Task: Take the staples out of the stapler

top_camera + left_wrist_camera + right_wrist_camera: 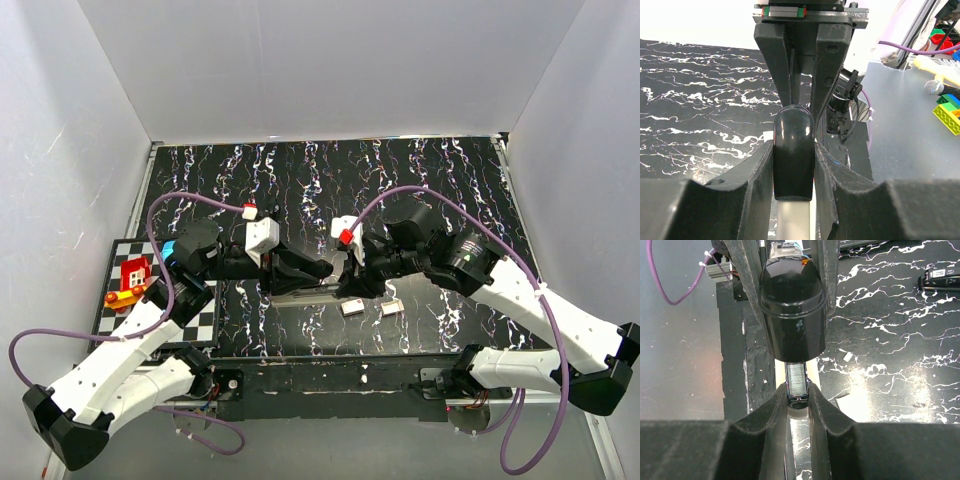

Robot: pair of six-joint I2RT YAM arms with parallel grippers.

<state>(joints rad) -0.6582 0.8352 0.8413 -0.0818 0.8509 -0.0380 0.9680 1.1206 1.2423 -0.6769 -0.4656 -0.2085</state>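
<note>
The stapler (335,276) is held above the black marbled table between both grippers. My left gripper (312,271) is shut on its glossy black top part (794,150), with a silvery base strip (792,220) showing below it. My right gripper (352,277) is shut on the narrow open magazine end. In the right wrist view a row of silvery staples (797,379) lies in the channel just beyond my right gripper (799,401), under the black rounded cap (792,315). The left gripper's midpoint in its own view (794,200) sits on the stapler.
Two small white blocks (352,308) (392,307) lie on the table just in front of the grippers. A checkerboard (195,325) with a red toy (132,272) is at the left. Coloured bricks (950,112) lie off the table. A black labelled object (940,280) lies at the far right of the right wrist view.
</note>
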